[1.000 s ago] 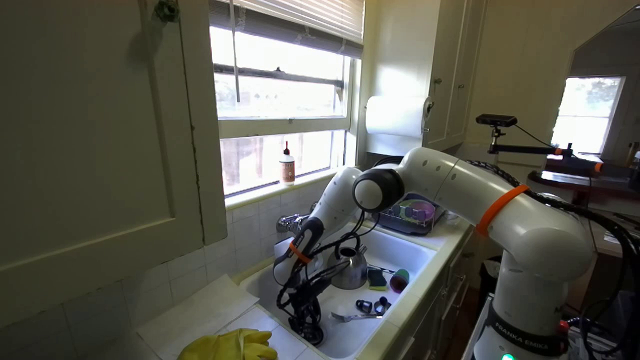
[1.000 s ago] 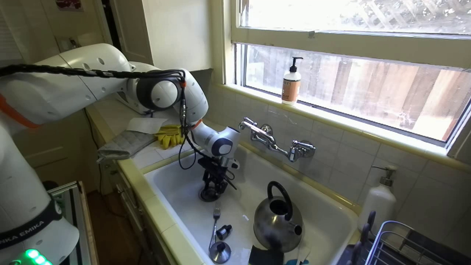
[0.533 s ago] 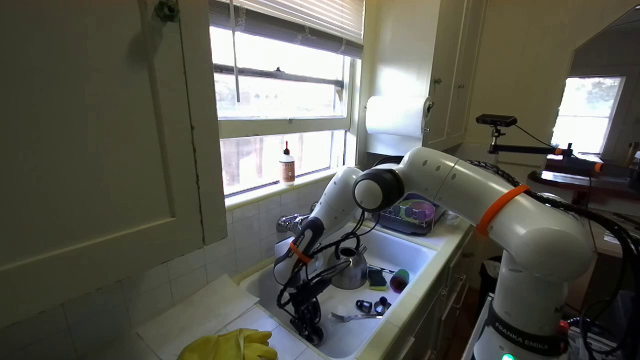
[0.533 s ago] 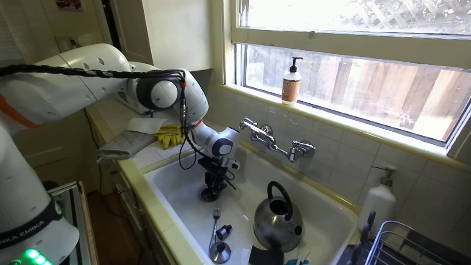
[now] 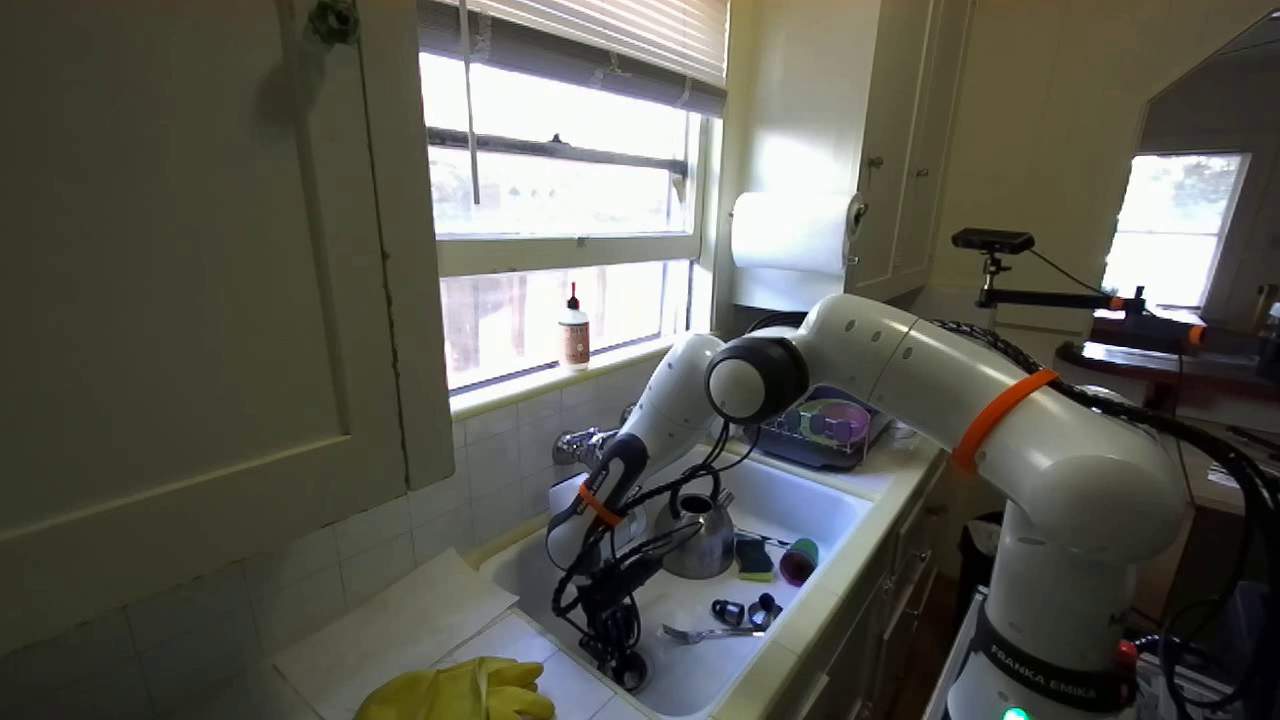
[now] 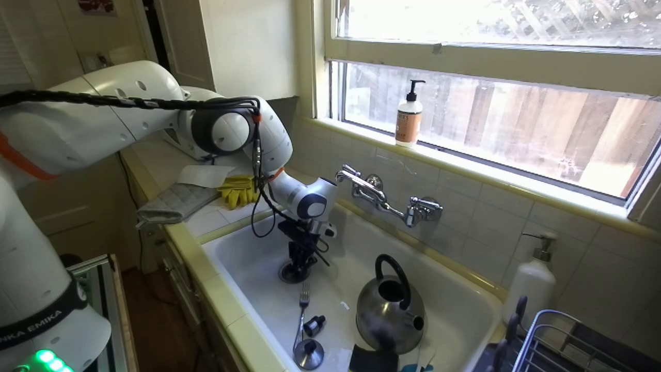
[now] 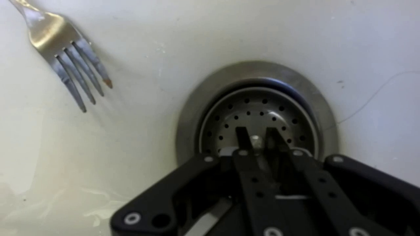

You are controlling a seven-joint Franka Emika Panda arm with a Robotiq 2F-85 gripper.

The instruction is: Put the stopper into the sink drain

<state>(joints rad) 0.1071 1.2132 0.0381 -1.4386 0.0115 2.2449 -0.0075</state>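
The stopper [image 7: 255, 107], a perforated round metal basket with a small central knob [image 7: 256, 141], lies inside the steel ring of the sink drain [image 7: 256, 70] in the wrist view. My gripper [image 7: 256, 130] reaches over it with narrow black fingers drawn together, one on each side of the knob. The fingers and linkage hide the near part of the stopper and drain. In both exterior views the gripper [image 6: 295, 269] points down at the drain, at the end of the white sink [image 6: 335, 281]; the knob cannot be made out there.
A fork [image 6: 303, 305] lies near the drain. Beyond it are a dark cylindrical piece [image 6: 314, 325] and a round metal piece [image 6: 309, 355]. A kettle [image 6: 390, 318] stands in the sink, with a sponge [image 6: 373, 360] close by. The faucet [image 6: 377, 194] juts from the tiled wall.
The gripper's fingers have come together over the drain, from wider apart one second ago. The arm has hardly moved, and the things in the sink stay where they were.
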